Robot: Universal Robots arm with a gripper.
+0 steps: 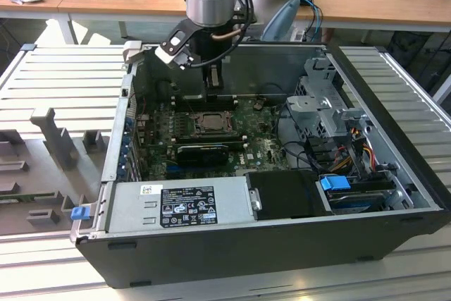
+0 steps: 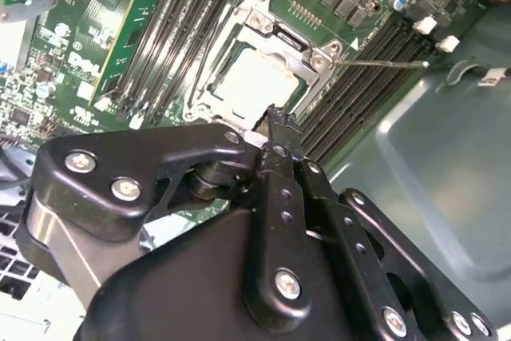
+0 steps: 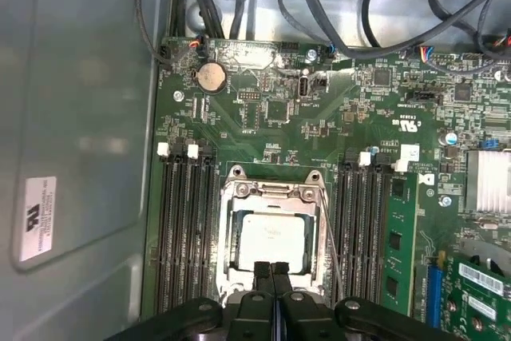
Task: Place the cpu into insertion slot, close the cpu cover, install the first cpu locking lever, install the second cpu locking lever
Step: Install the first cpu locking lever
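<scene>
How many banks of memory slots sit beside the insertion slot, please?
2: one bank between the insertion slot and the grey case wall, another bank between it and the green card. The gripper hides their near ends.

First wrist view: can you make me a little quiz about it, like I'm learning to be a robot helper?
1. True or false: the small flat square cpu with the silver-grey metal top lies inside the dark square insertion slot with the silvery metal rim.
2. Pick one. On the black gripper, the fingertips are: A) spread wide apart, B) closed together at the slot's edge, C) wrapped around a cable.
3. Fill in the gap: the flat circuit board around the slot is coloured ____.

Key: 1 true; 2 B; 3 green.
</scene>
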